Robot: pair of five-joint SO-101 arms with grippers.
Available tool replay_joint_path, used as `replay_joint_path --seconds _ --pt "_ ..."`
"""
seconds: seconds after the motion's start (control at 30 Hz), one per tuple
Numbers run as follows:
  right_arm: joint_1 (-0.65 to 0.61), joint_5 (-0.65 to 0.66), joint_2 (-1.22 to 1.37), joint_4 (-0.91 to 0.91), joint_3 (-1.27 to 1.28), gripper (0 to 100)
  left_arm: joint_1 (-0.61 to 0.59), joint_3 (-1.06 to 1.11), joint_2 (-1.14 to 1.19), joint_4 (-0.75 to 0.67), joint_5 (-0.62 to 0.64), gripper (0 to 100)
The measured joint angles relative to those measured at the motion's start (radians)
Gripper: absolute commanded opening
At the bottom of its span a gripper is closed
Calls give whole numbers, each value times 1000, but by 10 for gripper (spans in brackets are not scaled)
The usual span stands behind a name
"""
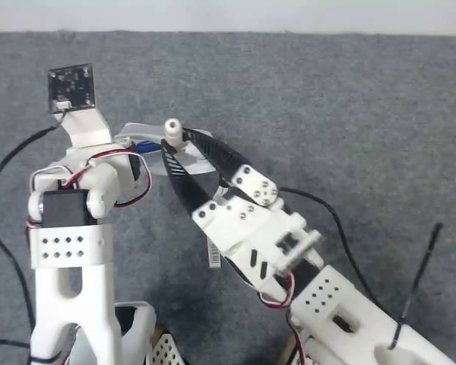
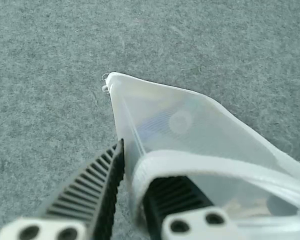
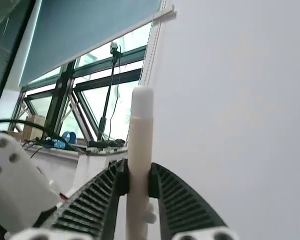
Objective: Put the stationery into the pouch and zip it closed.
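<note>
Pouch (image 2: 200, 125) in left gripper (image 2: 132, 165), pen (image 3: 140, 115) in right gripper (image 3: 138, 169)

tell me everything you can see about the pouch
The pouch is translucent soft plastic with a thick white rim along its opening. It is held above the grey mat. The left gripper pinches one wall at the mouth, one finger inside and one outside. Faint blue and round shapes show through it. In the high view the right gripper holds a white pen over it.
</note>
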Motion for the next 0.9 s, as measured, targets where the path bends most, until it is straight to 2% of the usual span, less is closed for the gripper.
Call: replay_joint_path --seconds 0.23,0.9 --pt "0 6 146 0 -2 6 -6 0 0 0 0 11" --pt "-2 408 365 -6 91 6 -34 2 0 0 0 11"
